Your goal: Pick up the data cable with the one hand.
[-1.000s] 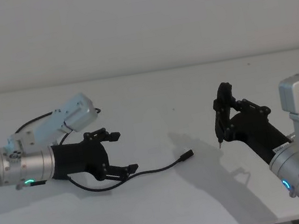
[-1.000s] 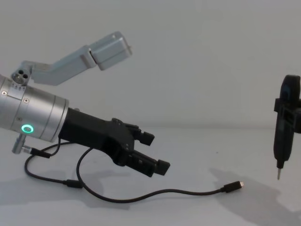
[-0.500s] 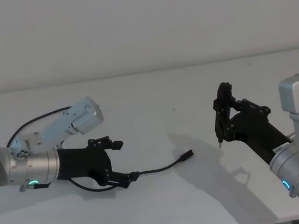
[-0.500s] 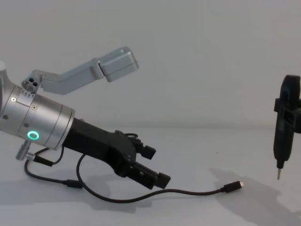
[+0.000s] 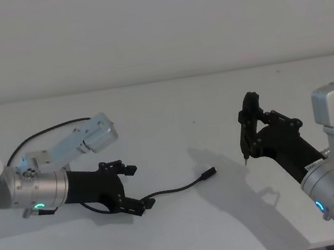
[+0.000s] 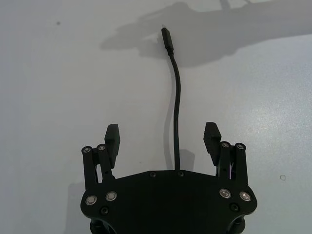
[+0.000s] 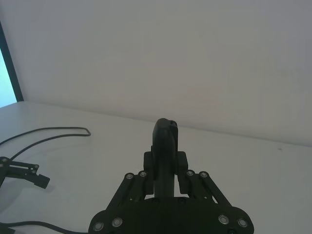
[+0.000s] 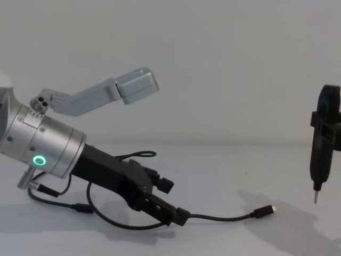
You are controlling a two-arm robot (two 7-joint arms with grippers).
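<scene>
The left gripper (image 5: pixel 137 186) is at about 8 o'clock in the head view. It is low and tilted downward, it points toward 4 o'clock, and its fingers are spread wide. The right gripper (image 5: pixel 252 128), at about 4 o'clock, hangs higher and is clamped on a dark pointed tool (image 5: pixel 245 148).

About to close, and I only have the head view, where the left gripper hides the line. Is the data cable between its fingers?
Observer: Yes. The left wrist view shows the data cable running midway between the open left gripper fingers, touching neither.
Operator: Low enough?
Observer: Chest view: the lower fingertip is level with the cable on the table.
Operator: Right gripper clear?
Observer: Chest view: the dark tool in the right gripper hangs above the table, right of the plug.
</scene>
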